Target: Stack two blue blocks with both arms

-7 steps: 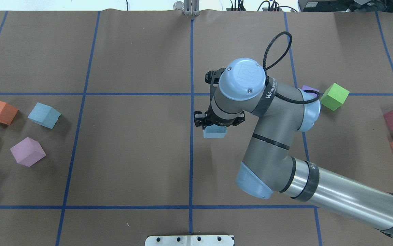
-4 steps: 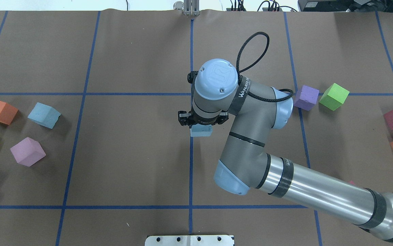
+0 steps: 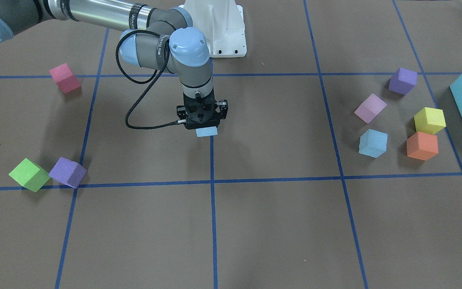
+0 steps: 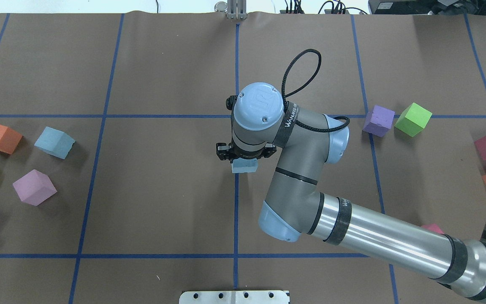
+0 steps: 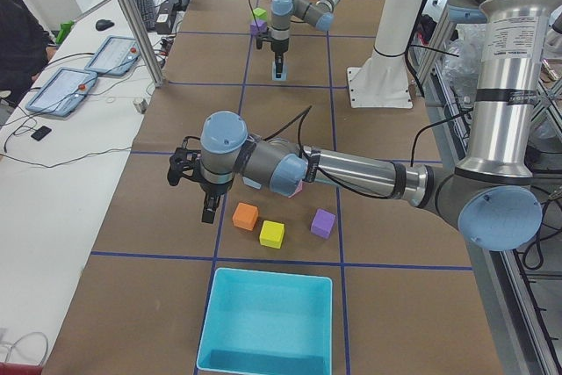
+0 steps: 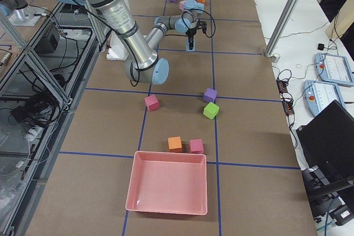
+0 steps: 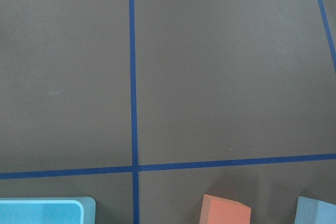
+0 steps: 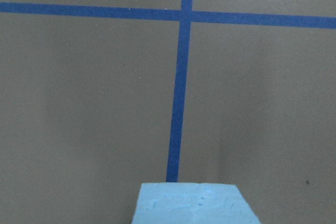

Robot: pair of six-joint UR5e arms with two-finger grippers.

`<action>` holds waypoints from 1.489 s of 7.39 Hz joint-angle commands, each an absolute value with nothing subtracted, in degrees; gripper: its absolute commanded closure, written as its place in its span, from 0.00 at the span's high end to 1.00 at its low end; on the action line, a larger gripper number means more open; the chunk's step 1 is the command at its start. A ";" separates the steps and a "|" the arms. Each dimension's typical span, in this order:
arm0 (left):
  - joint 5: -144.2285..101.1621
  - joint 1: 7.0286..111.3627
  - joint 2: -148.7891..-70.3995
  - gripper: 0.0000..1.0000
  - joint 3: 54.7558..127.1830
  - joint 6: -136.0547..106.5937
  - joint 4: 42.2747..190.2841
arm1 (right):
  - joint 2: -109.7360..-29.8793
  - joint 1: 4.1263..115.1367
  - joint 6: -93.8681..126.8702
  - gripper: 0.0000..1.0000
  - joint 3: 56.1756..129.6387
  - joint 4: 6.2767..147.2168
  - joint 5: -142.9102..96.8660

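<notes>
So far only the pickup is done: the right hand (image 3: pixel 204 125) is clamped on one blue block (image 4: pixel 243 167), just beneath it over the counter (image 4: pixel 162 190). The other block (image 4: pixel 55 142) sits well away, unstacked, near the left hand (image 5: pixel 208 208), which is empty, though whether it is open or closed I cannot tell.

A black strap (image 4: pixel 290 117) around the right arm (image 4: pixel 378 240) bears white lettering starting "WAN"; the rest is unreadable.

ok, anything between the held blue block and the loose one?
Nothing but bare paper and one blue tape line, per the overhead view, between the held blue block and the loose blue block.
</notes>
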State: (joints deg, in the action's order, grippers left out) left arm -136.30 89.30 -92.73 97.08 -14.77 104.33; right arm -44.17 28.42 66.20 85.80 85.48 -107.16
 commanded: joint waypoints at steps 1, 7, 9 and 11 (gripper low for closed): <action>-136.32 89.30 -92.72 0.98 97.12 -14.77 104.33 | -43.51 28.30 66.62 0.31 83.85 84.21 -106.61; -136.32 89.30 -92.64 0.98 97.12 -14.77 104.33 | -41.67 27.86 71.37 0.33 81.04 83.94 -106.35; -136.32 89.30 -92.64 0.98 97.12 -14.77 104.33 | -41.57 27.42 71.37 0.33 80.60 83.85 -105.82; -136.32 89.30 -92.64 0.98 97.12 -14.77 104.33 | -41.66 27.07 71.37 0.37 80.42 83.85 -105.29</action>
State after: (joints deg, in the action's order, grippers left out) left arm -136.32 89.30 -92.65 97.12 -14.76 104.33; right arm -41.63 27.30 71.41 80.51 83.86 -105.52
